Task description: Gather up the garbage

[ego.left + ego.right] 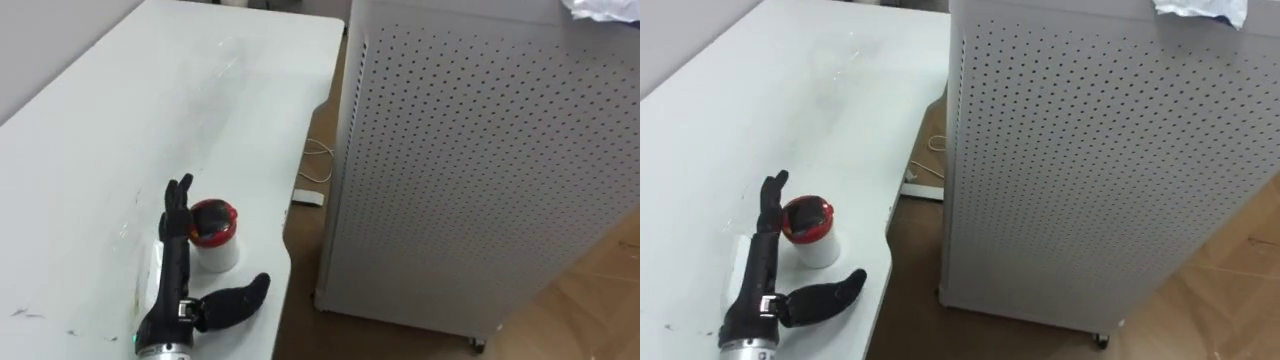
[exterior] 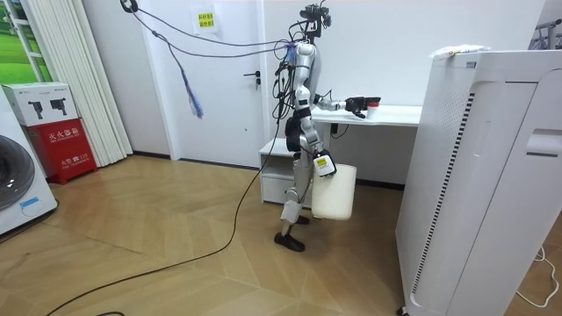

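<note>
A small white cup (image 1: 213,232) with a red and black top stands near the front right edge of the white table (image 1: 150,120). My left hand (image 1: 176,262) is just over the table, open. Its straight fingers run along the cup's left side and the thumb spreads out in front of the cup, with the cup in the gap between them. In the room view I stand at the table with the left arm stretched out over it. My right hand (image 2: 322,164) hangs at my side, shut on a white bin (image 2: 335,193) that hangs clear of the floor.
A tall white perforated cabinet (image 1: 480,170) stands on castors close to the table's right end. Crumpled white paper (image 1: 600,10) lies on its top. A thin cable (image 1: 318,160) and a small white object (image 1: 308,197) lie on the floor in the gap.
</note>
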Available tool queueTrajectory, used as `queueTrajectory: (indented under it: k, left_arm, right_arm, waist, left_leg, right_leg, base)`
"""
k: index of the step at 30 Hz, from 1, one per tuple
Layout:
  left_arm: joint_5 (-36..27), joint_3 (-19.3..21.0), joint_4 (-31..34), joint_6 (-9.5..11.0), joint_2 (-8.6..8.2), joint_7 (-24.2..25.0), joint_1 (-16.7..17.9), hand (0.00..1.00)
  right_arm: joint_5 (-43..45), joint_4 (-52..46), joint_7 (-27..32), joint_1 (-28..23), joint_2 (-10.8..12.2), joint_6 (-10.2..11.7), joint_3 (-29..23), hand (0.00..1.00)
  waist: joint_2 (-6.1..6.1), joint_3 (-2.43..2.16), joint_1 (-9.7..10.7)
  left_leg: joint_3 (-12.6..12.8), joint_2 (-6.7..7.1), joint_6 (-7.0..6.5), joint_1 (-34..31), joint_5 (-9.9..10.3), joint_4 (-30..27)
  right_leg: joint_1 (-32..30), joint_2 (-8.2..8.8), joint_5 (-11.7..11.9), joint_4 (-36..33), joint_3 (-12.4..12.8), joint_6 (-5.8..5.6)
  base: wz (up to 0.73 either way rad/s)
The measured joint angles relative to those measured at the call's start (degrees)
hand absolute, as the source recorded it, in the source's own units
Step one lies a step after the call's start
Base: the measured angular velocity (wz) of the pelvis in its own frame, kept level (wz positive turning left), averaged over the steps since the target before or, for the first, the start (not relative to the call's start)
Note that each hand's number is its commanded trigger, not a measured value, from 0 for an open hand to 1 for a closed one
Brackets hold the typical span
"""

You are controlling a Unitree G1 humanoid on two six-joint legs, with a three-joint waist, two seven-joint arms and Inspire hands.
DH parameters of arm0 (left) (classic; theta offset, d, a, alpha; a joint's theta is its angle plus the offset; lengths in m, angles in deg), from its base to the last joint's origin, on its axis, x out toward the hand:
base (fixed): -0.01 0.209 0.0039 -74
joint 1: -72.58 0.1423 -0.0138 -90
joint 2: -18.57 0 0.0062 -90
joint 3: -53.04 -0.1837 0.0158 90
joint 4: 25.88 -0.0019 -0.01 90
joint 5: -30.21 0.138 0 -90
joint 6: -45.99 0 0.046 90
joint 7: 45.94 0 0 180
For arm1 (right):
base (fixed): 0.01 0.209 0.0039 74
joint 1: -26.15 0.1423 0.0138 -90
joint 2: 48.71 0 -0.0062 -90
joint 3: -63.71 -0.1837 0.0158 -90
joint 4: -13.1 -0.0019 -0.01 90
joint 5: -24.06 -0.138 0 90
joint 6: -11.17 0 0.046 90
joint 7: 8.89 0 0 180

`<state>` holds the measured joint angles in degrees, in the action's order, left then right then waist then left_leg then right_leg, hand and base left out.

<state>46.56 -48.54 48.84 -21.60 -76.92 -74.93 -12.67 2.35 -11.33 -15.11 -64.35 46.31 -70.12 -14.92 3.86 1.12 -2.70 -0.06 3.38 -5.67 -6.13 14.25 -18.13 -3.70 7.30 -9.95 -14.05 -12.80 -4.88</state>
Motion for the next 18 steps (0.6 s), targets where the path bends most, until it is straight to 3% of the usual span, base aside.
queueTrajectory:
  k: [14,18]
  left_arm:
    - [-4.28,-2.17,-1.25,0.32,0.41,0.44,0.74,0.0]
    - [-4.96,-1.89,-3.71,1.14,0.33,-1.4,0.28,0.0]
  right_arm:
    - [2.82,-1.59,-1.31,-0.81,0.0,0.15,0.78,1.0]
    - [4.92,-2.48,0.01,-0.03,0.09,0.1,0.81,1.0]
  waist:
    - [0.33,-0.38,0.89]
    - [-0.61,-0.45,0.29]
  left_leg:
    - [0.65,-0.68,0.61,4.34,-0.43,2.8]
    - [1.46,-1.02,0.69,4.69,-0.46,2.82]
  right_leg:
    - [3.69,-0.99,0.49,2.54,0.23,0.32]
    - [3.53,-1.32,0.67,2.45,1.39,0.61]
  base:
    - [-0.03]
    - [-0.14]
